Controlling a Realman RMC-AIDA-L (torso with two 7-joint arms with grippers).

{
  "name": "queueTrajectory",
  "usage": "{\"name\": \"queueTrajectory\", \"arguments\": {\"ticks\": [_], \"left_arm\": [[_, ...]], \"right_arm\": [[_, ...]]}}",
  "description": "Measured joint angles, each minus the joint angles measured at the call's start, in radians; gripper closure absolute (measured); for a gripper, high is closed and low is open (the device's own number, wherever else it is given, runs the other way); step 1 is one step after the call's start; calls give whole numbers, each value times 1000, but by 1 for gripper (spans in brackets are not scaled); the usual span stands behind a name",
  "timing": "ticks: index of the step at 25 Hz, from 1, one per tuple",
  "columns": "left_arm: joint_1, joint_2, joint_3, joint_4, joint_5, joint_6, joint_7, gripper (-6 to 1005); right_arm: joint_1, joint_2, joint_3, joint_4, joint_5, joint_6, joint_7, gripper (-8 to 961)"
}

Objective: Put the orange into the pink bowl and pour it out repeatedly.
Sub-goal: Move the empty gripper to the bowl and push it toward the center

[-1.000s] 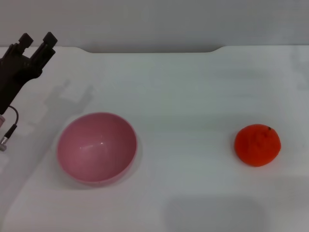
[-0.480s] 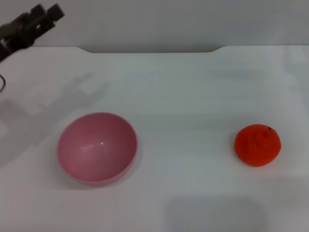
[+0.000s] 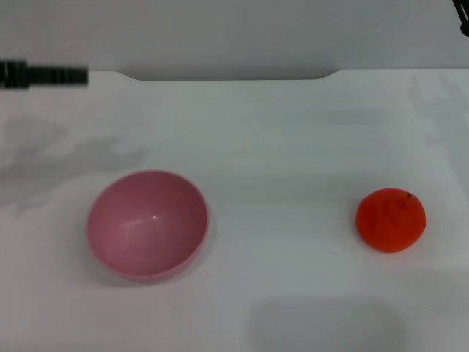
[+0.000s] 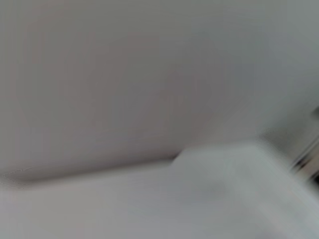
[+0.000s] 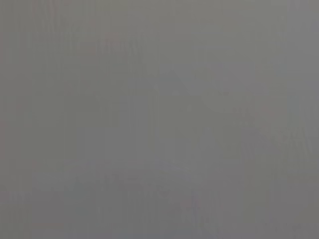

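Your left hand [image 3: 51, 75] sits at the far left edge of the head view, level with the back edge of the counter [image 3: 278, 147]. It shows side-on as a thin dark bar pointing toward the middle, so you cannot tell how far its fingers are parted. It holds nothing and touches nothing; it is well apart from both the bowl and the orange, and only its faint shadow falls on the counter below it.

Your right hand [image 3: 464, 16] is barely in view: a small dark tip at the top right corner of the head view, clear of the counter. You cannot tell whether it is released or clenched, and nothing is seen in it.

The bowl [image 3: 147, 224] stands upright on the counter, on the left side and toward the near edge, its pink hollow facing up with nothing inside.

The orange [image 3: 390, 220] rests on the counter on the right side, well apart from the bowl, with its dark stem spot near the top. Neither hand is near it.

Your left wrist view gives only a blurred stretch of pale counter against a grey wall, and it shows no fingers, bowl or orange. Your right wrist view is a flat grey field with nothing to make out.
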Motion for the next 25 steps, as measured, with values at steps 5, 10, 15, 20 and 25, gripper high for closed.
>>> {"name": "queueTrajectory", "arguments": {"ticks": [5, 10, 15, 20, 25], "left_arm": [[-55, -23, -15, 67, 294, 92, -119, 244], [-81, -75, -16, 118, 456, 164, -158, 247], [-77, -130, -9, 158, 528, 201, -160, 250], [-81, -165, -16, 163, 624, 182, -174, 253], [-94, -191, -9, 165, 714, 145, -195, 256]], "right_arm": [[-2, 0, -2, 0, 0, 1, 0, 350], [-3, 1, -3, 0, 0, -1, 0, 351], [-4, 1, -4, 0, 0, -1, 2, 351], [-4, 1, -15, 0, 1, -3, 3, 351], [-4, 3, -17, 0, 1, -4, 3, 352]]}}
